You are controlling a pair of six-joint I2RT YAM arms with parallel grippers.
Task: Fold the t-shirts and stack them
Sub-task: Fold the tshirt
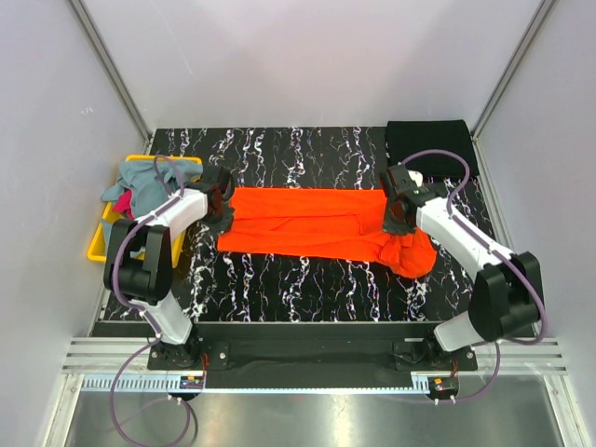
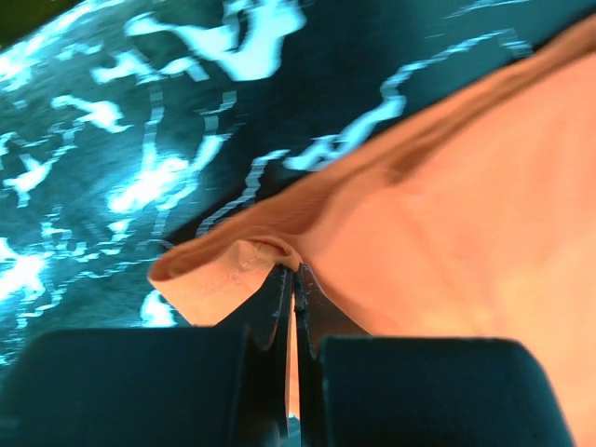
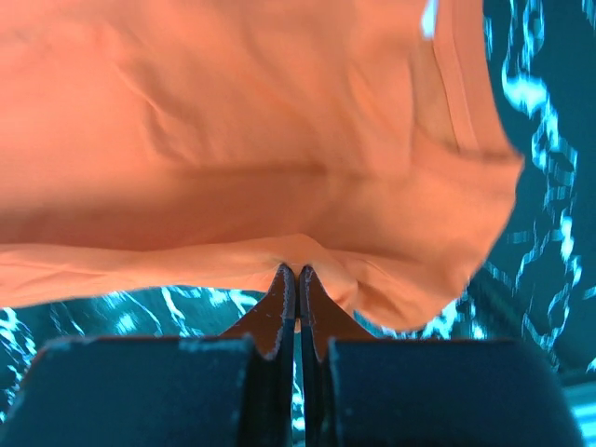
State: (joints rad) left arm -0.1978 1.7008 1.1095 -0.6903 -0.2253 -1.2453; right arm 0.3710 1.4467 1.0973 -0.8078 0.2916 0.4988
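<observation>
Cloth is spilling over the rim of the yellow plastic bin (image 1: 96, 244) at nine o'clock on the table's left edge: a crumpled grey-blue t-shirt (image 1: 142, 184) is lying over a magenta t-shirt (image 1: 122, 202). Just beside the bin, the left gripper (image 1: 221, 203) (image 2: 294, 279) is pinching the left hem of the bright orange t-shirt (image 1: 307, 222) (image 2: 447, 233), its jaws pressed together on a raised fold.

The orange shirt is lying as a long band across the middle of the black white-veined marble-pattern table (image 1: 279, 289). At three o'clock the right gripper (image 1: 396, 219) (image 3: 298, 275) is clamping the shirt's other end, jaws tight on the edge (image 3: 233, 121), and loose cloth is bunching toward four o'clock.

A folded black t-shirt (image 1: 430, 144) is sitting at one o'clock in the far right corner, apart from the orange one. Marble surface is showing along six o'clock, between the shirt and the arm bases, and along twelve o'clock.
</observation>
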